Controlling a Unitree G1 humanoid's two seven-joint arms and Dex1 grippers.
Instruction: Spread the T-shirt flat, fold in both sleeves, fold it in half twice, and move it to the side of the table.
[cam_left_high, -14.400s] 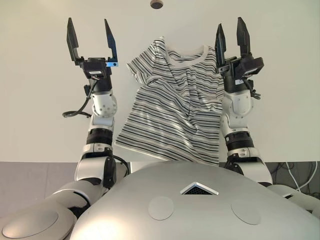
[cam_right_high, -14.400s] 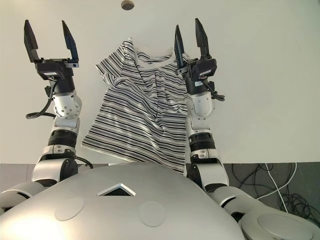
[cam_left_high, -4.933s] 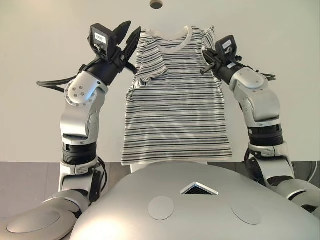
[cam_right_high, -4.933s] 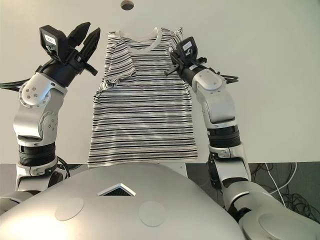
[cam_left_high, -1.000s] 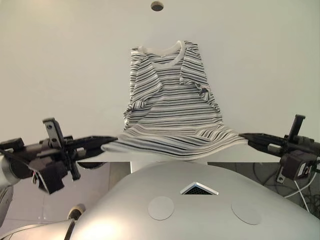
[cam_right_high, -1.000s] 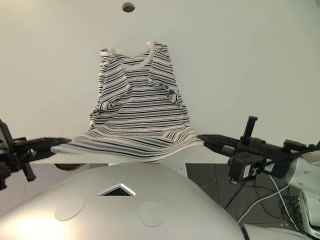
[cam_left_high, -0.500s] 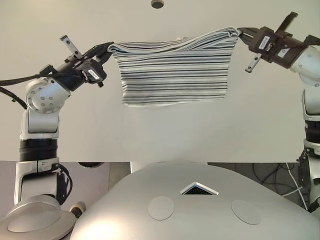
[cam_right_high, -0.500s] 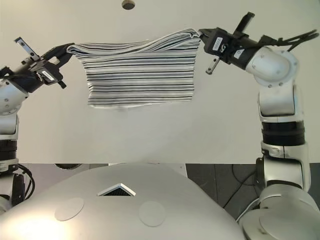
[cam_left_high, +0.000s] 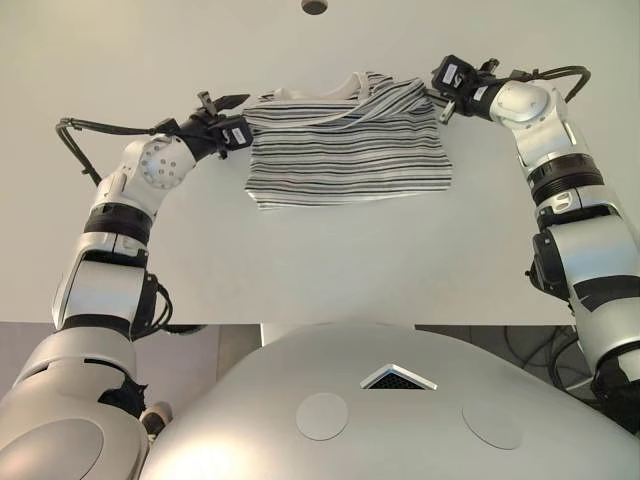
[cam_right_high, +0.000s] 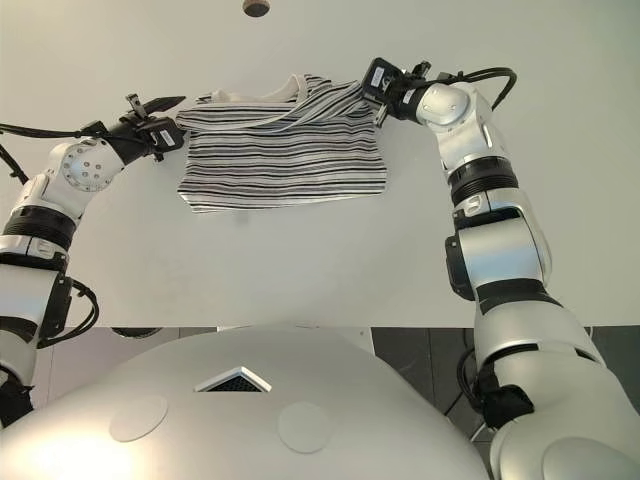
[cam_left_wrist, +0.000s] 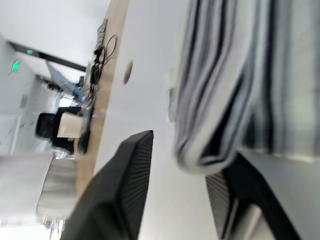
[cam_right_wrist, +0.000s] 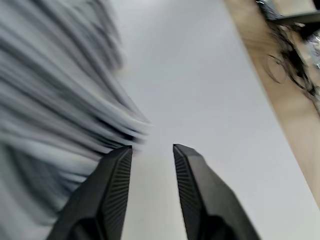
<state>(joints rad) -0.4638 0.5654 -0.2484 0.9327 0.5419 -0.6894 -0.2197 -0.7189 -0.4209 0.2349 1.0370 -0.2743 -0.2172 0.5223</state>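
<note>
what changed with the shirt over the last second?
The left gripper and right gripper carried the near hem of the T-shirt up and over to the collar, folding it in half onto the table. Their jaws now stand open, hem let go. The collar end stayed put.

Round dark grommet (cam_left_high: 314, 7) at the far edge, dead centre on my head feed. Just past it, my wrist feeds catch a pale wooden strip (cam_right_wrist: 272, 85) with tangled black cables (cam_right_wrist: 292, 55) lying on it. Loose floor cables (cam_left_high: 530, 345) at near right.
</note>
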